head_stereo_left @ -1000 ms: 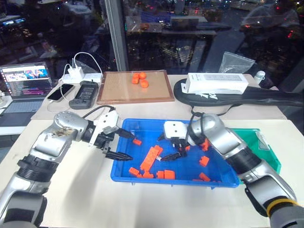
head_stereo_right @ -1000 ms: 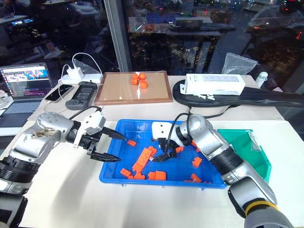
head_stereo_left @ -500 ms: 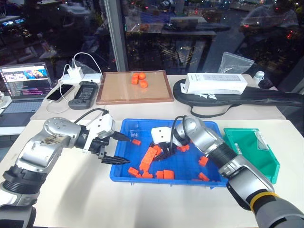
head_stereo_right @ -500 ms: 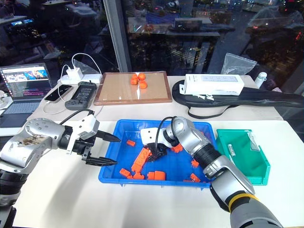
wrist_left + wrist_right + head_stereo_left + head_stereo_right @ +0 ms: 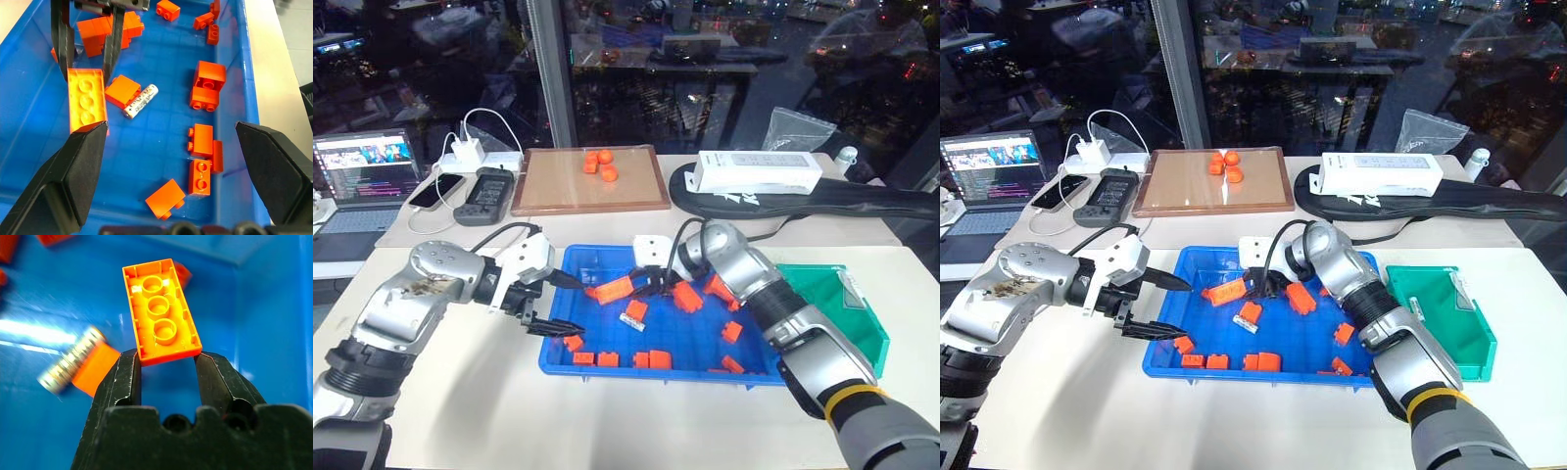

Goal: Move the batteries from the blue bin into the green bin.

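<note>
Pinches a long brick [image 5: 160, 308] by one short end in the right tool [image 5: 166, 363], clear of the floor of the blue bin [image 5: 690, 333], toward the bin's 11 o'clock corner. Not the task's thing, so read this as a clearing move: set the brick down on a bare patch near 12 o'clock inside the bin, away from the battery, rather than carrying it out. Lower it before letting go, to avoid bouncing it into the other bricks.

Finds the one visible battery [image 5: 141, 101] flat on the bin floor near the middle, at about 5 o'clock of the held brick, touching a small brick [image 5: 122, 90] along one side. Come down on it with the tool spread across its thin width, not along its length, and take it near mid-length to stop it pivoting. Expect rolling: probably smooth and round on slick plastic. Approach from the free side, using the small brick as a stop, or nudge that brick off first if short of finger room.

Keeps the left tool [image 5: 566, 304] spread and empty at the bin's 9 o'clock rim; best held there, out of the right arm's path.

Then lift straight up, carry toward 3 o'clock over the green bin [image 5: 862, 333], just beside the blue bin on the table [image 5: 460, 392], and release low inside.
</note>
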Tool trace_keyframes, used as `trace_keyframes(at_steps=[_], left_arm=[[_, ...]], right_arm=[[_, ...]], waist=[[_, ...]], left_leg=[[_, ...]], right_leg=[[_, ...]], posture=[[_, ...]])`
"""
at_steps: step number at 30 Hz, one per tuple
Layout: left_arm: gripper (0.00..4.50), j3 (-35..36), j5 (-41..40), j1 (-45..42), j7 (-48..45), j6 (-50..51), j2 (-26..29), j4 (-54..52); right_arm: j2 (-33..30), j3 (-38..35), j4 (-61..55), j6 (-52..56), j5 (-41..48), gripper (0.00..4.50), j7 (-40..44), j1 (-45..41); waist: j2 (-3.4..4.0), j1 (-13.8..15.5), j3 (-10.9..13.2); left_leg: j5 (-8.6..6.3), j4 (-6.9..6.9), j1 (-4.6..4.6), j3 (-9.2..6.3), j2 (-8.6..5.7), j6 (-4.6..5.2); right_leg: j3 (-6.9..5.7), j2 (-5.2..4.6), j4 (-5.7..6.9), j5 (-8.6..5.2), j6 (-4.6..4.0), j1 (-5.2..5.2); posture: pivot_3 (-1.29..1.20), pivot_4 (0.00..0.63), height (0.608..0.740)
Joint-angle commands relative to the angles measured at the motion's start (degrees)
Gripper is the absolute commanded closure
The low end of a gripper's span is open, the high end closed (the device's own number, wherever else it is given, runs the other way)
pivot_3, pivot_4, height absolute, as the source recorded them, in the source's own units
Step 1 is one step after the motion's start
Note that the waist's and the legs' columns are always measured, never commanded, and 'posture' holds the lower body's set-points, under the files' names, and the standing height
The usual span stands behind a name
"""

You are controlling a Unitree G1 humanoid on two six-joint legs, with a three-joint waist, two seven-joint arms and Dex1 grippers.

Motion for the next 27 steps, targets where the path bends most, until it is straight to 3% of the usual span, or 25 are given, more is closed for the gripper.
trace_keyframes(at_steps=[1, 2, 7, 9, 12, 16, 20, 27], left_arm=[[0.0, -0.3, 0.3, -1.8, -1.1, -1.6, -0.1, 0.4], [0.0, -0.5, 0.3, -2.0, -1.3, -1.6, -0.2, 0.6], [0.0, -1.2, 0.6, -2.7, -1.6, -2.0, -0.7, 1.6], [0.0, -1.1, 0.3, -2.8, -1.7, -2.0, -1.2, 1.6], [0.0, -1.1, -0.1, -3.1, -2.0, -1.9, -1.8, 1.6], [0.0, -1.6, 0.5, -3.6, -2.2, -2.4, -2.3, 2.2], [0.0, -1.8, 0.7, -4.0, -2.3, -2.3, -2.7, 2.3], [0.0, -1.5, 1.1, -2.1, -3.5, -2.4, -0.7, 2.0]], right_arm=[[-1.9, -3.0, 0.4, 2.2, -1.5, 2.61, -3.1, -2.2], [-2.4, -3.4, -0.7, 3.1, -1.1, 2.11, -2.6, -1.9], [-4.3, -4.8, -9.2, 8.2, 1.4, 0.46, 1.3, 0.2], [-5.1, -4.7, -14.7, 11.1, 2.5, 0.1, 3.6, 2.1], [-6.4, -4.3, -27.2, 16.5, 6.8, 0.1, 8.3, 6.7], [-6.5, -2.8, -34.0, 18.8, 6.8, 0.1, 7.6, 10.9], [-5.1, -0.2, -34.5, 19.2, 5.7, 0.1, 6.3, 12.3], [1.6, 4.7, -23.5, 14.8, 1.6, 0.1, 1.9, 9.0]], waist=[[0.0, 0.0, 0.0], [0.0, 0.0, 0.0], [0.0, -0.1, 0.0], [0.0, -0.2, 0.0], [-0.01, 0.0, 0.0], [-0.01, 0.0, 0.0], [-0.05, 0.0, 0.0], [-0.1, -0.2, 0.0]], left_leg=[[0.0, 0.0, 0.0, 0.01, 0.0, 0.0], [0.0, 0.0, 0.0, 0.03, 0.0, 0.0], [0.0, -0.07, 0.0, 0.01, 0.0, 0.0], [0.0, -0.07, 0.0, 0.0, 0.01, 0.0], [0.0, -0.09, 0.0, -0.03, 0.01, 0.0], [0.0, -0.07, -0.02, -0.04, 0.0, 0.0], [0.0, -0.02, 0.06, -0.03, 0.0, -0.01], [0.0, -0.07, 0.06, -0.03, 0.02, -0.01]], right_leg=[[0.0, 0.0, 0.0, 0.0, 0.0, 0.0], [0.02, -0.01, -0.01, 0.0, 0.0, -0.01], [0.02, 0.01, -0.01, -0.01, -0.02, -0.03], [0.02, 0.02, -0.01, -0.02, -0.02, -0.03], [0.01, 0.02, -0.01, -0.02, -0.02, -0.02], [0.0, 0.02, -0.01, -0.02, -0.02, -0.02], [-0.01, 0.02, 0.02, -0.02, -0.02, 0.04], [0.0, 0.06, 0.05, -0.04, -0.05, -0.01]], posture=[[0.0, 0.15, 0.74], [0.0, 0.15, 0.74], [0.0, 0.15, 0.74], [0.0, 0.15, 0.74], [0.0, 0.15, 0.74], [0.0, 0.15, 0.74], [0.0, 0.15, 0.74], [0.0, 0.15, 0.74]])
